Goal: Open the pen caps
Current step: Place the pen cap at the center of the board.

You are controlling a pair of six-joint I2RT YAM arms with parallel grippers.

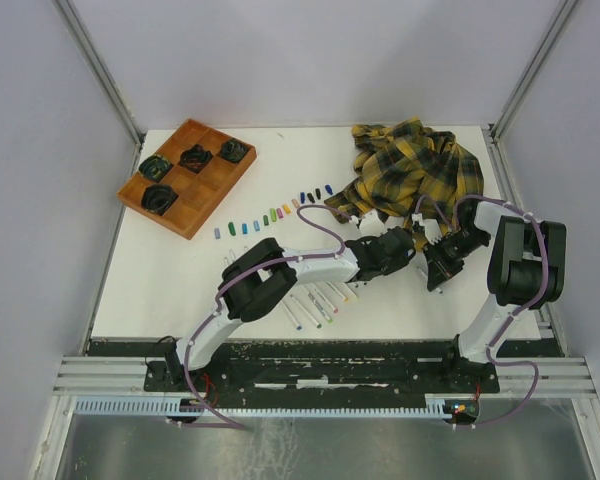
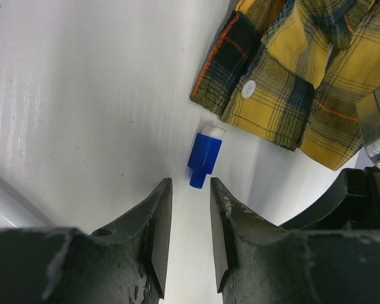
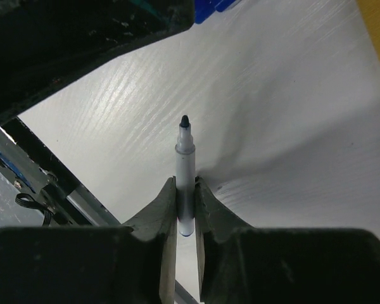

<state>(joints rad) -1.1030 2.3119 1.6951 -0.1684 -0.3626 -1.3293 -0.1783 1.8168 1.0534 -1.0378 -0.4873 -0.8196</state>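
The white table (image 1: 180, 280) has a wooden tray (image 1: 202, 190) far on the left and a yellow plaid shirt (image 2: 291, 76) far on the right. A row of pen caps (image 1: 270, 215) runs in a slanted line between them. One blue pen cap (image 2: 204, 155) lies flat by the shirt's edge. Its thin end points at the left gripper (image 2: 190, 234), which is partly open and holds nothing. The right gripper (image 3: 185, 190) pinches a marker (image 3: 185, 152), dark tip pointing away.

We find the top camera looking steeply down from high behind over the whole table (image 1: 160, 270), each wrist camera close above its surface, both catching the blue cap (image 2: 204, 154).
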